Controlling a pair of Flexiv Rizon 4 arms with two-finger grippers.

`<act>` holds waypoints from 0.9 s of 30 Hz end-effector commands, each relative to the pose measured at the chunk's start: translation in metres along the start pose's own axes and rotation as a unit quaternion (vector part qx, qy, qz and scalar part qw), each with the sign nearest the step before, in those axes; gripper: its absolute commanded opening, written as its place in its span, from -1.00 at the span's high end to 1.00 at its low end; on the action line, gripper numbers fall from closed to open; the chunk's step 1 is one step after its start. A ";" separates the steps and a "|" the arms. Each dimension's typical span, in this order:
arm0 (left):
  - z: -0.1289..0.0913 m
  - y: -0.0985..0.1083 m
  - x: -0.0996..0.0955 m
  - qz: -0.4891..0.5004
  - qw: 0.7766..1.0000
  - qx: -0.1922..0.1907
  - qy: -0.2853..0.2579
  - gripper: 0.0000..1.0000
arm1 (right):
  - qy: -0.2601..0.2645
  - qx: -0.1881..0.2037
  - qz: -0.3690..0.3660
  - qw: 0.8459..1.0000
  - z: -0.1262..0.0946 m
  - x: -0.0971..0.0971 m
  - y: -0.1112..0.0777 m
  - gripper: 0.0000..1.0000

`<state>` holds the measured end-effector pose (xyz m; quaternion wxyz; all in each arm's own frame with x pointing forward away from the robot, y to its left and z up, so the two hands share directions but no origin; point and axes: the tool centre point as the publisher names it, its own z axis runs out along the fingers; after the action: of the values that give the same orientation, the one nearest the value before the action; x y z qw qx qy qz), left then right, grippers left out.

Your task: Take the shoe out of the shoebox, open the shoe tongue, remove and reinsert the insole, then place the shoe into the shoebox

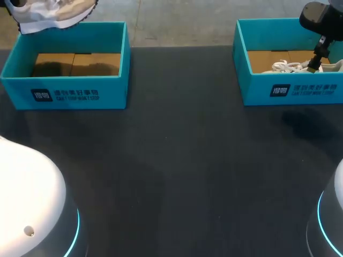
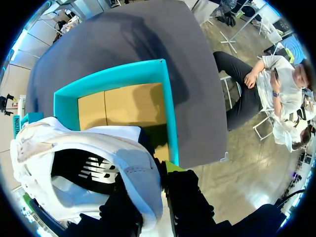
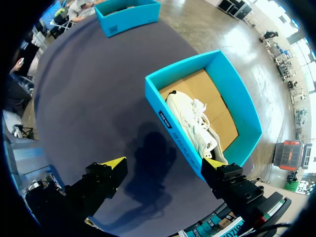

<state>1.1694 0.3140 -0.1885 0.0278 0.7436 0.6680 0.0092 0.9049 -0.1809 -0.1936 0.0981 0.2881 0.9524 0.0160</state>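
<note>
One shoe [image 1: 53, 13] hangs pinched in left gripper [image 2: 150, 187] over ten-o'clock box [image 1: 64, 95]. Right gripper [image 3: 163, 165] gapes near two-o'clock box [image 1: 257, 92].

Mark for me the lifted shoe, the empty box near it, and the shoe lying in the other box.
lifted shoe [image 2: 74, 145]: left wrist view, on its pale upper.
empty shoebox [image 1: 16, 91]: head view, on its front wall.
second shoe [image 3: 192, 123]: right wrist view, on its upper beside the laces.
</note>
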 end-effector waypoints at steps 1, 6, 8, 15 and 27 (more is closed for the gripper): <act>-0.003 -0.008 -0.008 0.003 1.000 -0.001 0.009 1.00 | 0.001 0.000 0.000 1.000 0.000 -0.001 0.000 -1.00; -0.007 -0.018 -0.020 0.001 1.000 -0.001 0.021 1.00 | 0.001 0.000 0.000 1.000 0.000 -0.001 0.000 -1.00; -0.007 -0.023 -0.025 -0.001 1.000 0.001 0.029 1.00 | 0.001 0.000 0.000 1.000 0.000 -0.001 0.000 -1.00; -0.009 -0.043 -0.047 -0.028 0.998 0.009 0.049 1.00 | 0.001 0.000 0.000 1.000 0.000 -0.001 0.000 -1.00; -0.037 -0.083 -0.099 -0.039 0.994 -0.018 0.102 1.00 | 0.001 0.000 0.000 1.000 0.000 -0.001 0.000 -1.00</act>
<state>1.1057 0.2330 -0.1623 -0.0424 0.7156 0.6957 0.0450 0.9050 -0.1809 -0.1937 0.0981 0.2881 0.9524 0.0161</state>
